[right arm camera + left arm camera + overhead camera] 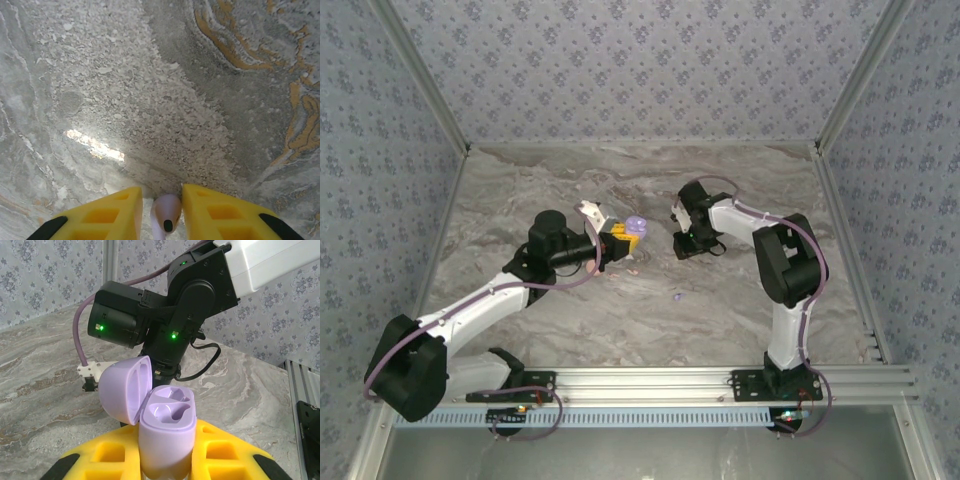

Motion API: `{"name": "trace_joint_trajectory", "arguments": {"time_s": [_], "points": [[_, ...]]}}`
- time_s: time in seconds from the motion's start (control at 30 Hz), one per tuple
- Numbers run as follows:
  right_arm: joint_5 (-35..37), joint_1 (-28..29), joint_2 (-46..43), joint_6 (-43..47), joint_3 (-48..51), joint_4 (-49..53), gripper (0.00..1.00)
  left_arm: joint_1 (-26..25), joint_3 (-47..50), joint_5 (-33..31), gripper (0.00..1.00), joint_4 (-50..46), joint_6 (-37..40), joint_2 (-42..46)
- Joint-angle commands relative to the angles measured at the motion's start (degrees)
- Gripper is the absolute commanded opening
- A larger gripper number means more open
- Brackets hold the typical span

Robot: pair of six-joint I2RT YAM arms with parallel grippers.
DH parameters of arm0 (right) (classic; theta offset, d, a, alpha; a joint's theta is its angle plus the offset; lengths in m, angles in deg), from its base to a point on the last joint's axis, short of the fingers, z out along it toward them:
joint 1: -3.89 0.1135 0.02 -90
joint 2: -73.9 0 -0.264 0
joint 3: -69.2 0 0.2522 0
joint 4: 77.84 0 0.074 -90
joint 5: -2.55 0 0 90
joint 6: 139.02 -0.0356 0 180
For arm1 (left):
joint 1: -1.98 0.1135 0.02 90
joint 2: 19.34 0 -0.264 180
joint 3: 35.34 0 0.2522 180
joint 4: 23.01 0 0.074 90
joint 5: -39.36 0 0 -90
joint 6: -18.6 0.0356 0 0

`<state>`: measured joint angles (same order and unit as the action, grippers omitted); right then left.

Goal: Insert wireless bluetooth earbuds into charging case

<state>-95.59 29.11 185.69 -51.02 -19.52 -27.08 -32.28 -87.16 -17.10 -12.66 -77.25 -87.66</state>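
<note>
My left gripper [620,238] is shut on the lilac charging case [167,435] and holds it upright above the table. The case's lid [125,390] hangs open to the left and both sockets show empty. In the top view the case [634,226] sits at the fingertips, a short way left of my right gripper [685,246]. My right gripper [162,195] is low over the table, its yellow fingers [215,212] narrowed on a pale lilac earbud [166,216]. A second tiny purple earbud [678,297] lies loose on the table in front of both grippers.
The marble tabletop [620,190] is walled by patterned panels at the left, back and right. A metal rail [650,380] runs along the near edge. The right arm's black wrist [190,315] rises close behind the case. A tiny pale bit [630,270] lies below the left gripper.
</note>
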Motion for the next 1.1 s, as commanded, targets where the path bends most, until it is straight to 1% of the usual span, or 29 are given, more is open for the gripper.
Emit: {"name": "trace_joint_trajectory", "arguments": {"time_s": [0.0, 0.67, 0.93, 1.07], "points": [[2.3, 0.5, 2.3, 1.1, -0.5, 4.5, 0.28, -0.4, -0.9, 0.0, 0.17, 0.9, 0.3, 0.1], [6.6, 2.6, 4.4, 1.0, -2.1, 7.5, 0.27, -0.6, -0.8, -0.4, 0.17, 1.1, 0.4, 0.1], [7.4, 2.8, 4.6, -0.2, -2.1, 7.5, 0.20, -0.5, -0.7, -0.6, 0.17, 1.0, 0.4, 0.0], [7.0, 2.3, 4.0, -1.4, -1.6, 6.7, 0.19, -0.6, -0.8, -1.1, 0.17, 0.8, 0.4, -0.2]]}}
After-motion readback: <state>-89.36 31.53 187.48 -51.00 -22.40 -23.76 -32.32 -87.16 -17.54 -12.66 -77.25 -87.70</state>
